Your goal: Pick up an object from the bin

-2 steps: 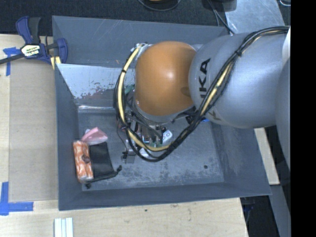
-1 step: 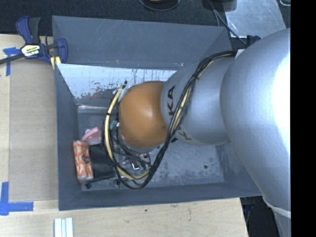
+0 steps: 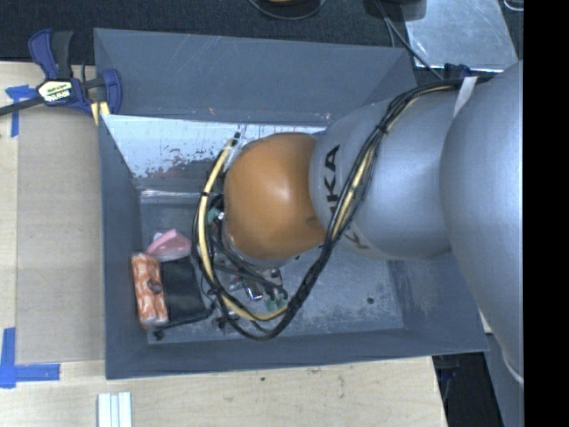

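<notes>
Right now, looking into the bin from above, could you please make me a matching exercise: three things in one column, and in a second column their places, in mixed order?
Things
1. pink piece
2. orange patterned block
3. black object

Places
A. between the block and the arm's cables
B. furthest left, along the left edge of the floor of the bin
C. above the other two in the view, toward the far wall

Pairs: 1-C, 2-B, 3-A.
</notes>
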`<state>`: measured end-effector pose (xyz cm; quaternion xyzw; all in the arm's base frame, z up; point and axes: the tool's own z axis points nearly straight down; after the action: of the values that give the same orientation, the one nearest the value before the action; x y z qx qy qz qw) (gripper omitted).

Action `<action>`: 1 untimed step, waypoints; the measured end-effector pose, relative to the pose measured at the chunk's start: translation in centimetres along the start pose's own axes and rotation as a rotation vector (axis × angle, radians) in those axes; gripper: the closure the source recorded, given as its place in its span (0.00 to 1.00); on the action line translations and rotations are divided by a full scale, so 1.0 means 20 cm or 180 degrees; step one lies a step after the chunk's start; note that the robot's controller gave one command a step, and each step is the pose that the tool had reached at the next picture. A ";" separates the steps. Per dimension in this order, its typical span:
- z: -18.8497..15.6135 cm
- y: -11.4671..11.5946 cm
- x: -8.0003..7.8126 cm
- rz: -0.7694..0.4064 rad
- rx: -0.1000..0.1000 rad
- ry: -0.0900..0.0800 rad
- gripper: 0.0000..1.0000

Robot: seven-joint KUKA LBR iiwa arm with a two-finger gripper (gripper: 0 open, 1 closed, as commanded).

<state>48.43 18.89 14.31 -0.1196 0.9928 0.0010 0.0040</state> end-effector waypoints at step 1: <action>0.21 0.02 -0.06 -0.0368 -0.0002 0.0023 0.00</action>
<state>49.56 19.52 10.04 -0.1768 0.9842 0.0006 0.0004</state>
